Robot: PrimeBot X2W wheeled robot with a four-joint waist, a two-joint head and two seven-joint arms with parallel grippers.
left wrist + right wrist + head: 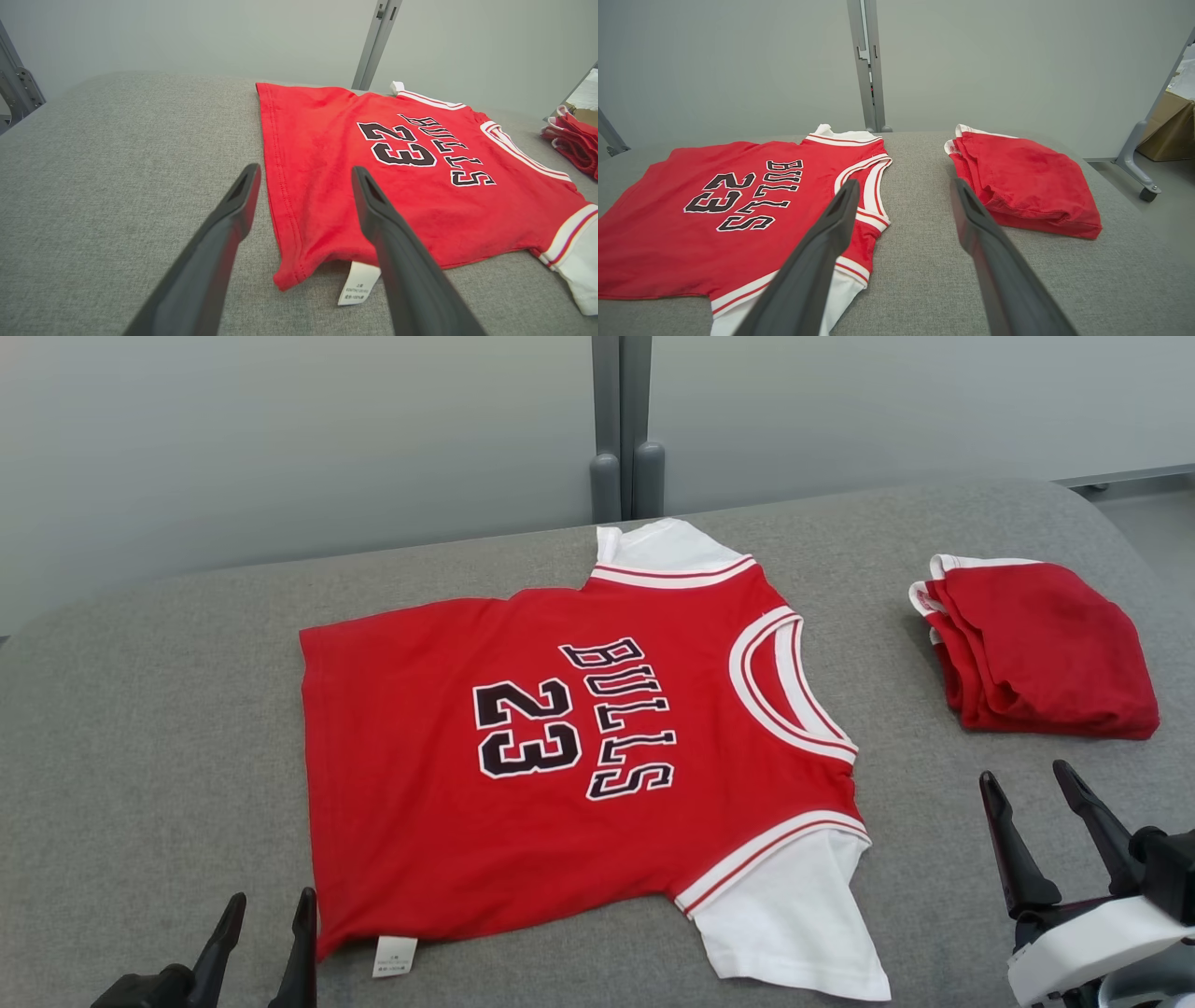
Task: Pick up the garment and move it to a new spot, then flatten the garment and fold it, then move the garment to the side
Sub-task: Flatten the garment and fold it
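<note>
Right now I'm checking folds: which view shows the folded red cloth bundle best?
Right wrist view: the folded red cloth bundle lies close and large. Head view shows it whole, smaller; left wrist view, just an edge.

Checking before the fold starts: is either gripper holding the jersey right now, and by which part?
Nothing is held. The left gripper stands open by the jersey's hem corner; the right gripper stands open beside its white sleeve.

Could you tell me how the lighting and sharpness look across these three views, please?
Head view: soft, even light, jersey lettering crisp. Left wrist view: wide-angle stretch, left gripper looms large. Right wrist view: same stretch, folded red garment casts a faint shadow.
</note>
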